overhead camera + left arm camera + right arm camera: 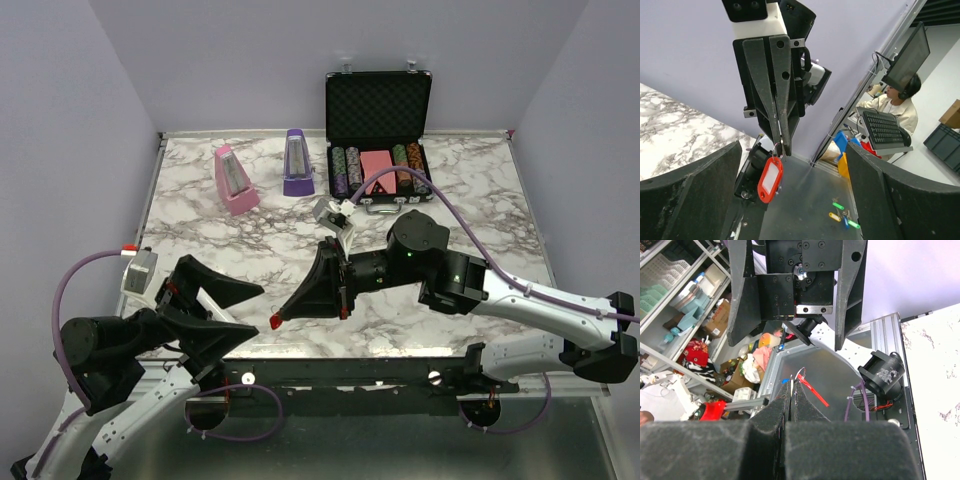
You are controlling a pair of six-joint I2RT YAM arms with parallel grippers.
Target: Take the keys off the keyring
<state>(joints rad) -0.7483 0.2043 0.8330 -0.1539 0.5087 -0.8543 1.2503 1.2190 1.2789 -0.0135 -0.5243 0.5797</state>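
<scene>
My right gripper (284,317) is shut on the thin metal ring (776,148) of the keyring and holds it in the air over the table's near edge. The red tag (770,179) hangs straight down from the ring; it also shows as a red spot in the top view (275,322) and edge-on in the right wrist view (816,390). A thin silvery sliver (791,381) sits between the right fingertips; I cannot tell whether it is a key. My left gripper (259,308) is open and empty, its jaws spread wide on either side of the tag without touching it.
At the back of the marble table (250,240) stand a pink metronome (235,180), a purple metronome (297,162) and an open black case of poker chips (378,160). Several coloured key tags (842,215) lie on the metal shelf below the table edge.
</scene>
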